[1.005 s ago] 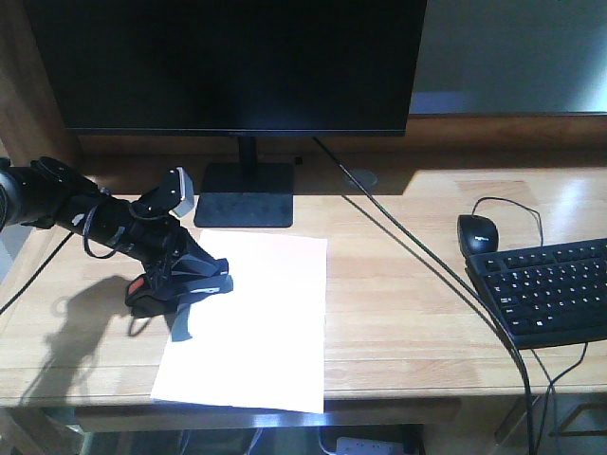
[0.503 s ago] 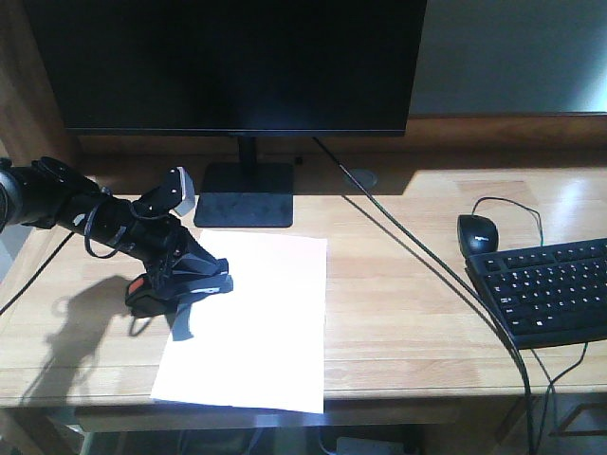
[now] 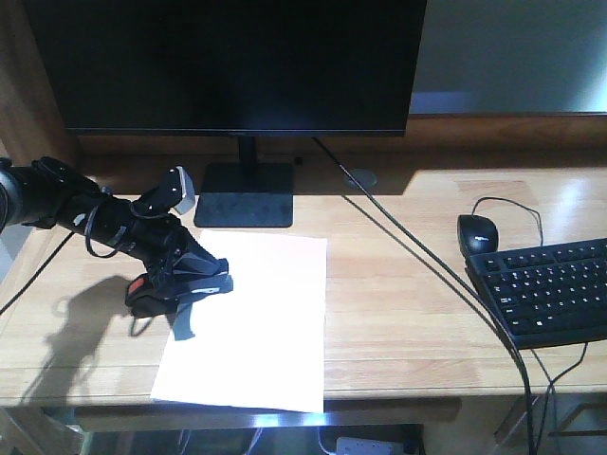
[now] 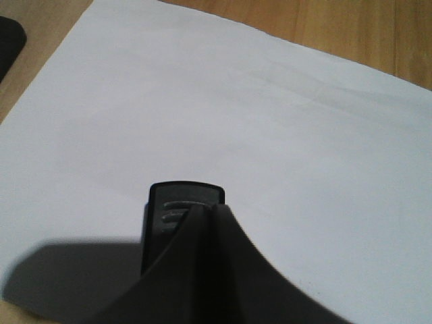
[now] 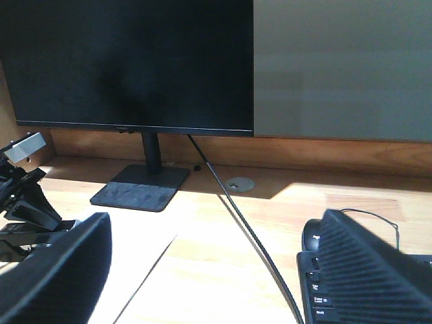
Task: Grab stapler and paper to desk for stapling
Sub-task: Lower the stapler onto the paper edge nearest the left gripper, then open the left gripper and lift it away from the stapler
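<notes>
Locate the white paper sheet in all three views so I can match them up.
Front view: the plain white rectangular paper sheet lies left of centre on the light wooden desk, in front of the black monitor base.
Left wrist view: paper sheet fills most of the picture.
Right wrist view: only a shaded strip of it shows at lower left.
Shared landmark: the monitor base; a dark corner at the left wrist view's top-left edge may be it.
</notes>
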Controlling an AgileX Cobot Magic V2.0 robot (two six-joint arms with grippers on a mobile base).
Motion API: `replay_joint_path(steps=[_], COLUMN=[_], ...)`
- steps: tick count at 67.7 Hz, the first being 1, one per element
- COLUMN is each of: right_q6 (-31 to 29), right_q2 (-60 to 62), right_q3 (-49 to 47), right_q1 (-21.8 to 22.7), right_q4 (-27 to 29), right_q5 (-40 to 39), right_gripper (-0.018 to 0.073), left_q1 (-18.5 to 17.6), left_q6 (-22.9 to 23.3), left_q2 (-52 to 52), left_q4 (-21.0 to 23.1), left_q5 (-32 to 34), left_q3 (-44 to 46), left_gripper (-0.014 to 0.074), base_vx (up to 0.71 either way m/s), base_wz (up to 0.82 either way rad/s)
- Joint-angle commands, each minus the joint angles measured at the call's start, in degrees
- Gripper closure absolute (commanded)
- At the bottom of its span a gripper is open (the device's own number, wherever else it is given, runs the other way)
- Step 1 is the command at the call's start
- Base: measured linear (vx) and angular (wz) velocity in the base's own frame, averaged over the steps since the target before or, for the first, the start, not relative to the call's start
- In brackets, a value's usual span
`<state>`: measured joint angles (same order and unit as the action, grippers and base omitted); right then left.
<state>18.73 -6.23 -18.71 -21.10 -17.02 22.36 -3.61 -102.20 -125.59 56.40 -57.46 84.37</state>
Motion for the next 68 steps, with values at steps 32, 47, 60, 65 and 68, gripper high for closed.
replay_joint_path(steps=[32, 47, 60, 65, 68], right_q6=[-0.71, -0.71, -0.71, -0.71, -0.71], right_q2=[-0.53, -0.53, -0.53, -0.53, -0.53], right_q3=[-1.45, -1.45, -1.45, -1.45, -1.45], right_q1=[0.36, 0.36, 0.36, 0.36, 0.36], right_q4=[-0.64, -0.64, -0.64, -0.64, -0.64], right_q5=[-3.78, -3.78, -3.78, -3.78, -3.78], right_gripper=[-0.0032, -0.0032, -0.0032, -0.0032, -0.0032], left_q1=[-0.31, -0.31, -0.31, -0.31, -0.31], left_q6=[46.86, 76.86, 85.29, 85.29, 85.29], left_q2=[19.31, 25.39, 29.08, 30.54, 31.42], left_q4=[-33.17, -39.09, -39.23, -40.12, -40.05], left_q5=[3.01, 3.68, 3.26, 2.36, 1.51], left_q3=[13.08, 20.82, 23.72, 23.72, 23.51], left_gripper=[0.0603, 0.0603, 0.0603, 0.0603, 0.0603], base_vx=[0.0, 0.0, 0.0, 0.0, 0.0], base_wz=[0.0, 0.0, 0.0, 0.0, 0.0])
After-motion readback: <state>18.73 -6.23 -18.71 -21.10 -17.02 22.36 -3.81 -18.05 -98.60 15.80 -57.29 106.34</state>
